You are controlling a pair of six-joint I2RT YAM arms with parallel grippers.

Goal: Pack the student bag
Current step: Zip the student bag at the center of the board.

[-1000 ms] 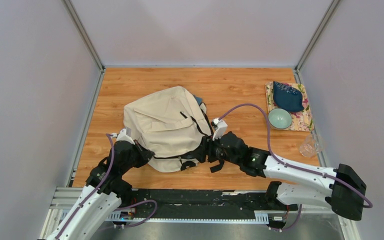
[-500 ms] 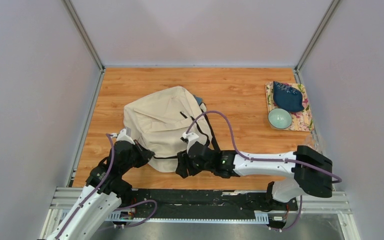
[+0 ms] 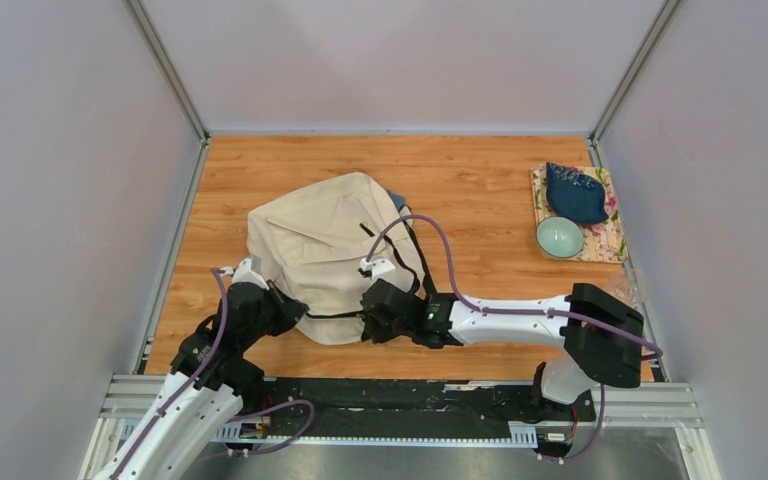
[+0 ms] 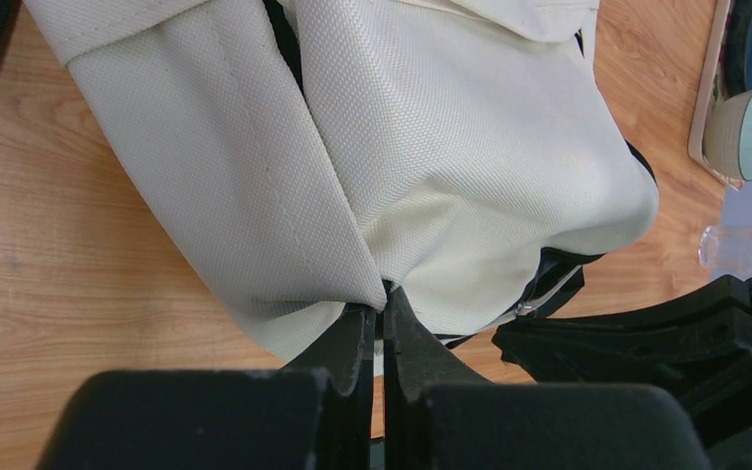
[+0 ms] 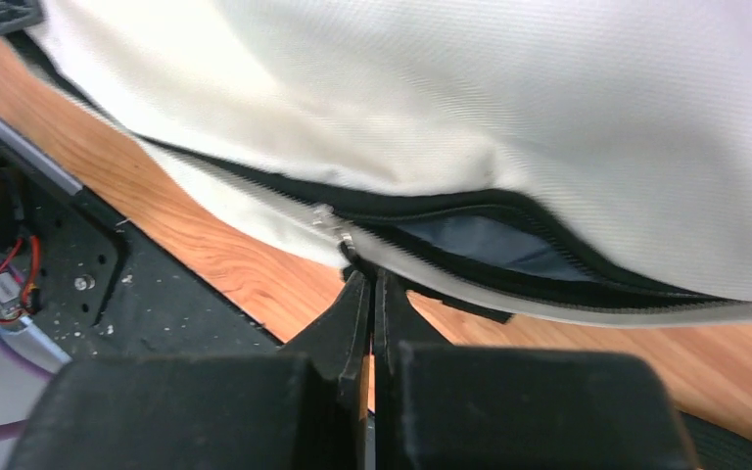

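The student bag (image 3: 320,240), a big cream canvas backpack with black straps, lies mid-table. My left gripper (image 3: 295,310) is at its near left corner. In the left wrist view that gripper (image 4: 384,289) is shut, pinching a fold of the bag's canvas (image 4: 450,147). My right gripper (image 3: 365,318) sits at the bag's near edge. Seen from the right wrist, the right gripper (image 5: 370,276) is shut just under the silver zipper pull (image 5: 338,230), which runs down into its tips. The zip gapes a little, showing dark lining (image 5: 480,240) under the cream cloth (image 5: 499,88).
A floral mat (image 3: 610,240) at the right edge carries a teal bowl (image 3: 560,237) and a dark blue pouch (image 3: 575,193). A clear cup (image 3: 622,288) stands near the right arm's elbow. Grey walls close in three sides. The black base rail (image 3: 380,395) runs along the near edge.
The right arm has swung left along the bag's near edge and its gripper has gone from open to shut at the zipper. The left gripper has kept its hold, unmoved.
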